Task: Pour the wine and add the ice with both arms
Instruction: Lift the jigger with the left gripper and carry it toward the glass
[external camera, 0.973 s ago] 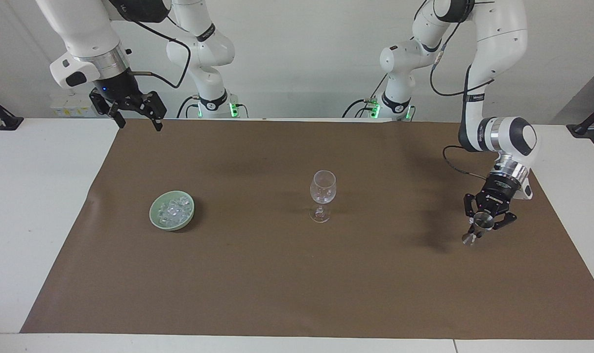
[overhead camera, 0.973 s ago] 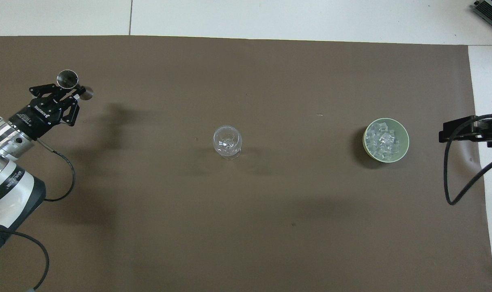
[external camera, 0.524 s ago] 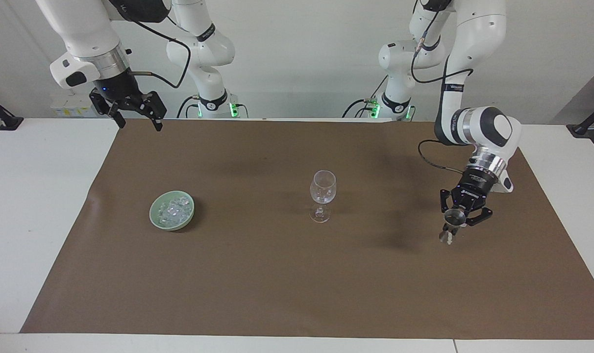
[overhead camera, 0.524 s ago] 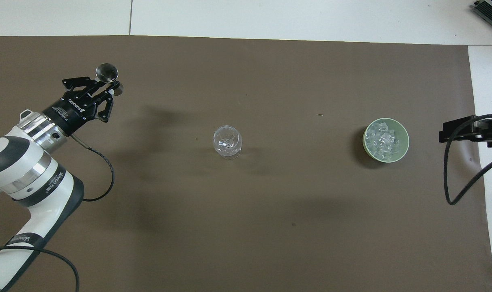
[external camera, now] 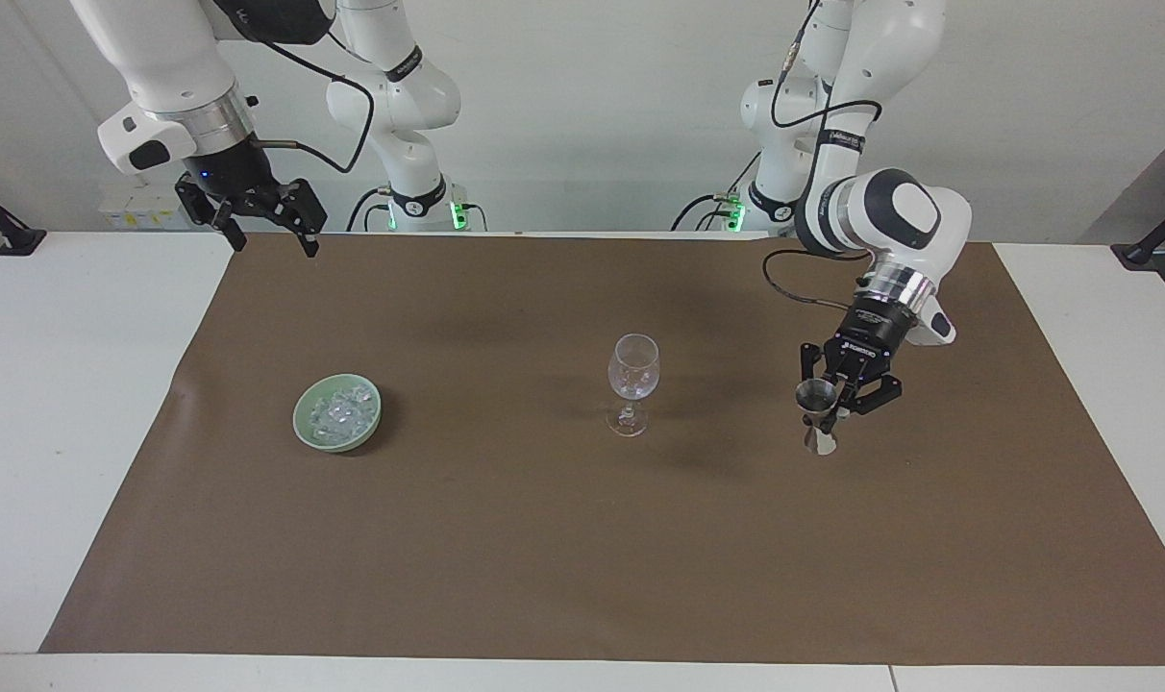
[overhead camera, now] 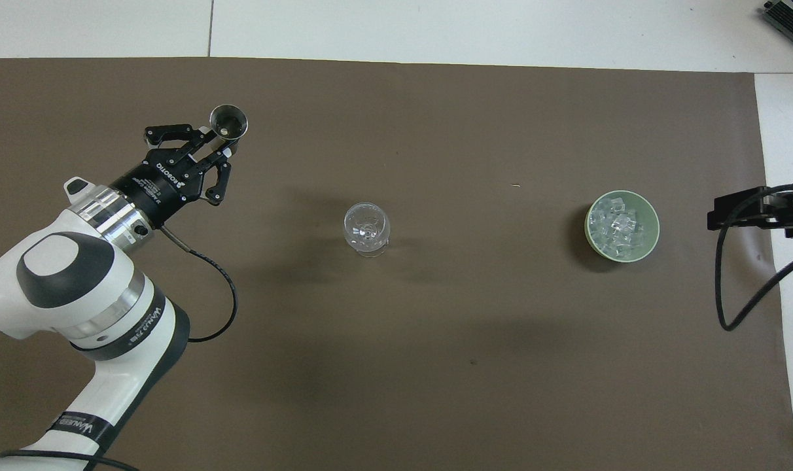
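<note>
A clear stemmed wine glass (external camera: 632,380) stands upright at the middle of the brown mat; it also shows in the overhead view (overhead camera: 366,227). My left gripper (external camera: 837,392) (overhead camera: 218,140) is shut on a small metal jigger (external camera: 817,415) (overhead camera: 229,122) and holds it in the air over the mat, toward the left arm's end from the glass. Ice (external camera: 342,408) (overhead camera: 622,226) fills a pale green bowl (external camera: 302,423) (overhead camera: 590,226) toward the right arm's end. My right gripper (external camera: 265,231) (overhead camera: 763,212) waits open and empty, raised over the mat's edge at that end.
The brown mat (external camera: 544,557) covers most of the white table (external camera: 73,432). Black cables hang from both wrists. No bottle shows in either view.
My left arm has swung the jigger across the mat toward the wine glass and a little higher. The right arm, glass and bowl have not moved.
</note>
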Robot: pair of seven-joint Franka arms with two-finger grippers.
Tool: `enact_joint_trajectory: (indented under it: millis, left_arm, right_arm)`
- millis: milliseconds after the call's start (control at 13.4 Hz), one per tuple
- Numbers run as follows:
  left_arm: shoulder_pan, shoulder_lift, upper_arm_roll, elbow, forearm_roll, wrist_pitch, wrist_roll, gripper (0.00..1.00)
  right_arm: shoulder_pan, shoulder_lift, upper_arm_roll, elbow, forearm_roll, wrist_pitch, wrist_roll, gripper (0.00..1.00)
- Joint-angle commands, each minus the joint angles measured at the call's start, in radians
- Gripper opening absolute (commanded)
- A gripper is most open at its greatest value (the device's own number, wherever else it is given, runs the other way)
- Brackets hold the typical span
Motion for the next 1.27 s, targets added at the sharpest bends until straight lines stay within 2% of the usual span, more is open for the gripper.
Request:
enact_joint_trajectory:
  millis: [0,225,524,1198]
  left_arm:
    - [-0.079,-0.042,0.015,-0.023,-0.018,0.083,-0.004,0.00]
    - [-0.143,-0.042,0.015,-0.020,-0.017,0.149,0.005,0.00]
    - [-0.181,-0.042,0.009,-0.015,-0.012,0.189,0.015,0.00]
    - [-0.258,-0.040,0.000,-0.020,-0.011,0.261,0.166,0.00]
  right_arm:
    - [-0.005,-0.019,0.001,-0.018,0.020,-0.007,-0.023,1.00]
    - [-0.005,-0.019,0.001,-0.018,0.020,-0.007,-0.023,1.00]
    - [-0.005,-0.019,0.001,-0.020,0.020,-0.007,-0.023,1.00]
    - [-0.005,-0.019,0.001,-0.018,0.020,-0.007,-0.023,1.00]
